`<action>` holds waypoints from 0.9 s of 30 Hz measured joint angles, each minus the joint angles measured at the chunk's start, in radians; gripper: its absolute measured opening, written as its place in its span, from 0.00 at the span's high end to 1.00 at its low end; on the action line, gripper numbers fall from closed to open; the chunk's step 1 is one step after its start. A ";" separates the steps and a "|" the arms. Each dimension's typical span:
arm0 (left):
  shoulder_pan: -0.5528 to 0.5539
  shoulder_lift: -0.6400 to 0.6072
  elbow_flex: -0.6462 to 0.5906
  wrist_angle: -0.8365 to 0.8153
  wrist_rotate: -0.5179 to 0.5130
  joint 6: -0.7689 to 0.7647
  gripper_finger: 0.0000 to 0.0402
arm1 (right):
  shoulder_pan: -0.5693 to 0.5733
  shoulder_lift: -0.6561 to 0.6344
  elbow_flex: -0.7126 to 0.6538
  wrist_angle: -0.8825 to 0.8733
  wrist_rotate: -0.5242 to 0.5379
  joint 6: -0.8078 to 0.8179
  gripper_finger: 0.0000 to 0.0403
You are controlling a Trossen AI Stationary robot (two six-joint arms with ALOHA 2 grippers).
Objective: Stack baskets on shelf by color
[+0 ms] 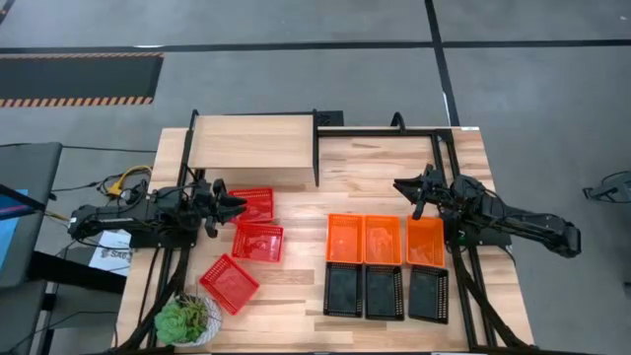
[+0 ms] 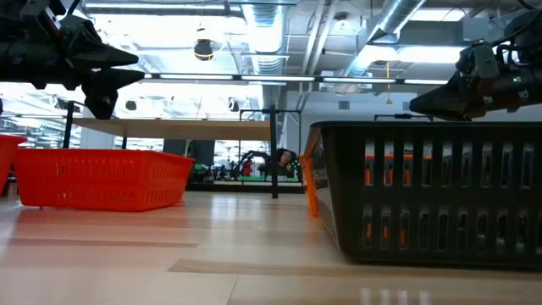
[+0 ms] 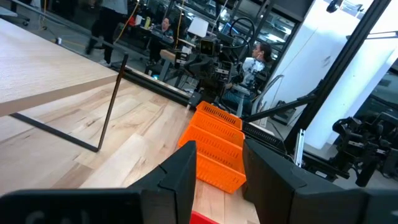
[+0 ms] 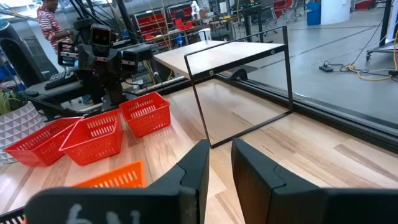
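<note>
Left gripper (image 1: 237,204) hovers open and empty over a red perforated plastic basket (image 1: 253,204); right gripper (image 1: 402,184), narrowly parted, holds nothing; the raised light wooden shelf (image 1: 251,142) bears nothing, so all stacking remains.

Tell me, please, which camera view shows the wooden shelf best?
The high view: the shelf shows whole from above, bare of baskets. The right wrist view shows its top and black frame obliquely; the left wrist view, one corner; the low view, only its edge.

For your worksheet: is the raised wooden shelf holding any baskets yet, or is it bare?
Bare. The light wooden plank shelf carries nothing in the high view; no basket sits on it.
</note>
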 joint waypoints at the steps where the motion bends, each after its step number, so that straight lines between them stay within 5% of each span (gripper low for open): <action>1: 0.000 0.000 0.000 0.000 0.000 0.000 0.70 | 0.000 0.000 0.000 0.000 0.000 0.000 0.77; 15: 0.000 0.000 0.000 0.000 -0.008 -0.004 0.70 | 0.000 0.000 0.000 0.000 0.000 0.000 0.77; 27: 0.000 0.000 0.000 0.008 -0.047 -0.294 0.70 | 0.000 0.000 0.000 0.000 0.000 0.000 0.77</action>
